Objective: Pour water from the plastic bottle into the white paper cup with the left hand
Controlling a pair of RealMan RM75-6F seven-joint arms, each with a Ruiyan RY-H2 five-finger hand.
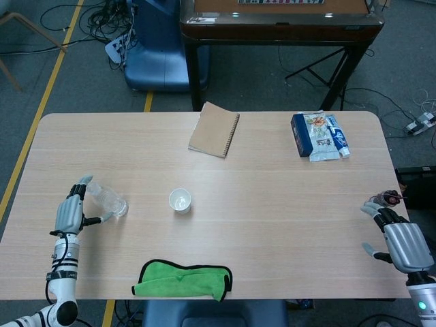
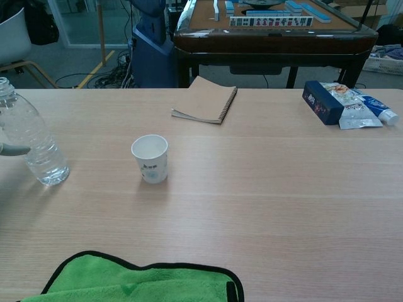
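The left robot hand (image 1: 69,214) sits near the left edge of the tabletop (image 1: 272,204), fingers spread apart and holding nothing. The plastic bottle (image 2: 28,139) stands upright just to the right of that hand; in the head view a fingertip reaches toward its side, and in the chest view one fingertip (image 2: 11,150) shows at the frame edge beside the bottle's lower body, though whether it touches cannot be told. The bottle is clear, with no water visible in it.

Taking the bottle as landmark: the white paper cup (image 2: 150,158) stands upright to its right, apart from it, mouth open upward. In front of the cup, at the near edge of the tabletop, lies a green cloth (image 1: 182,280) with a dark border. Beyond the cup, farther from the robot, rests a brown spiral notebook (image 1: 214,129). Much farther right of the bottle, at the far corner, lie a dark blue box (image 2: 321,102) and snack packets (image 2: 356,106) together.

The right robot hand (image 1: 402,241) hangs off the right edge of the tabletop, well apart from the bottle, fingers loosely apart and empty.
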